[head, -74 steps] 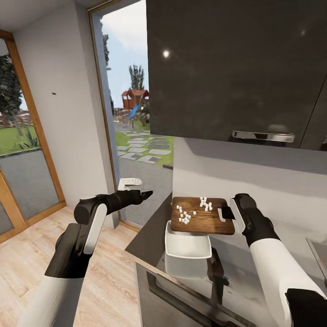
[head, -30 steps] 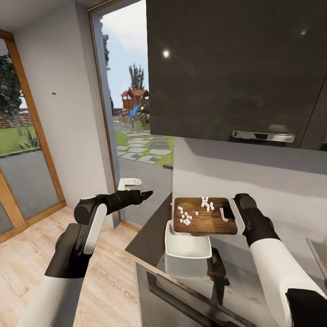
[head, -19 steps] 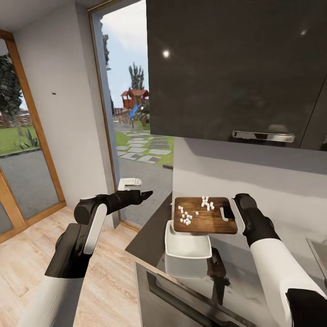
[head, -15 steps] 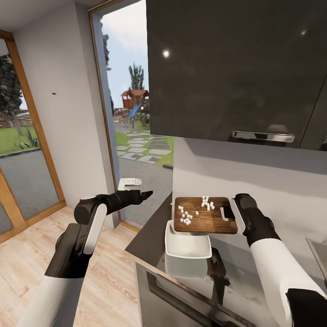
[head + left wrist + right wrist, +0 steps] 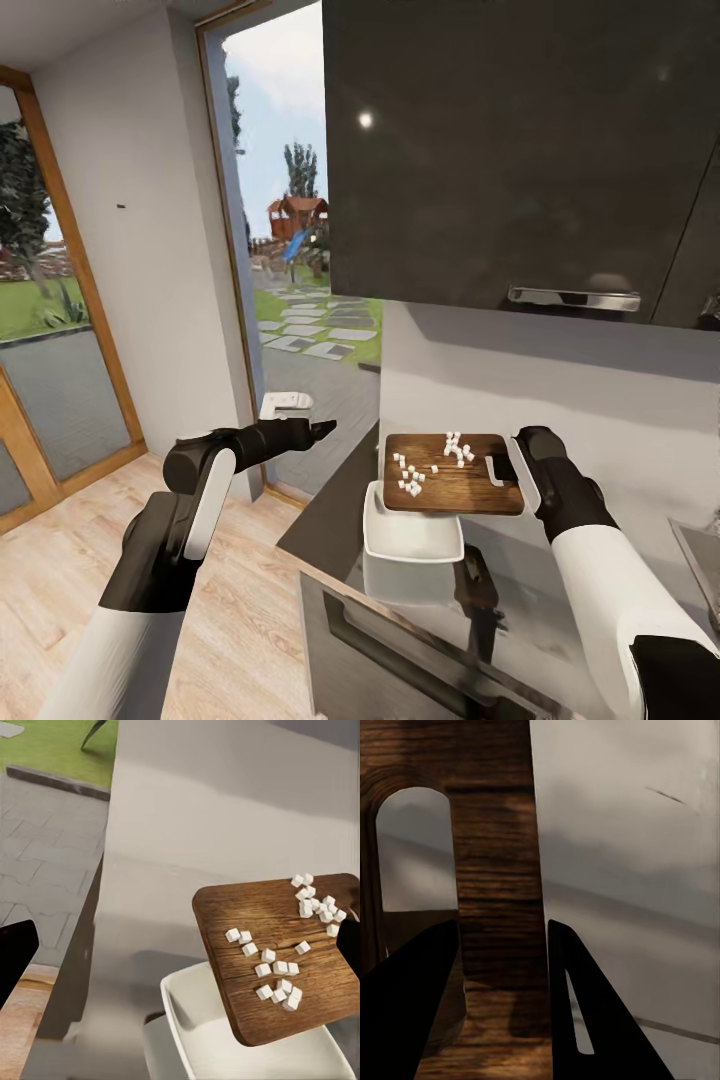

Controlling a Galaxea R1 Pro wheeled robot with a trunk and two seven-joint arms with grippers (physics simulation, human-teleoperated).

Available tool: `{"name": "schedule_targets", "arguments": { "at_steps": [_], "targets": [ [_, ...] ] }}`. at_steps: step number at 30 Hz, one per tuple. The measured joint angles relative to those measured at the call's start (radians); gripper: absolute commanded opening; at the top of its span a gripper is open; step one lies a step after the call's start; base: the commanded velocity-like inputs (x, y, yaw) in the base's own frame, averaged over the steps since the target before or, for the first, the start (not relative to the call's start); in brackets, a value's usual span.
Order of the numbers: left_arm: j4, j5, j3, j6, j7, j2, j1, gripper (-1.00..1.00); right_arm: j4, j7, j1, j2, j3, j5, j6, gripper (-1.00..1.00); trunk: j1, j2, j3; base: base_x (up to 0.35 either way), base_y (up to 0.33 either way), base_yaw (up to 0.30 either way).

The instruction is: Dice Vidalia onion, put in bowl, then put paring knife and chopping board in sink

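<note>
Chopping board (image 5: 450, 472) hangs in the air over the white bowl (image 5: 412, 522), gripped at its handle end by my right end effector (image 5: 512, 470). In the right wrist view the two dark fingers (image 5: 585, 1020) sit on either side of the wooden strip beside the oval slot (image 5: 416, 847), clamped on the board. From the head view the board sits at about 12 o'clock from the bowl, overlapping its far rim. The diced onion (image 5: 410, 477) lies in two loose clusters, one near the board's 8 o'clock corner and one toward 1 o'clock.

I judge the board to be stiff and fairly light, but held from one end it levers against the grip, so a hold close beside the slot seems right. The cubes look small and loose; they should slide readily once I tilt the board, and a fast tilt could scatter them past the bowl onto the desk (image 5: 330, 530).

My left end effector (image 5: 322, 429) hovers off to the side over the floor; I cannot tell whether its fingers are apart or together.
</note>
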Motion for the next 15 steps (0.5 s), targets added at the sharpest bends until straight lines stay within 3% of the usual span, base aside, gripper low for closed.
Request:
{"name": "schedule_targets", "arguments": {
  "at_steps": [12,15],
  "targets": [
    [0.001,0.0,0.0,0.0,0.0,0.0,0.0,1.0,0.0,0.0,0.0,0.0,0.0,0.0,-0.003,-1.0,0.0,0.0,0.0,-0.003,0.0,0.0],
    [0.001,0.0,0.0,0.0,0.0,0.0,0.0,1.0,0.0,0.0,0.0,0.0,0.0,0.001,-0.044,-1.0,0.0,0.0,0.0,0.0,0.0,0.0]
  ]
}}
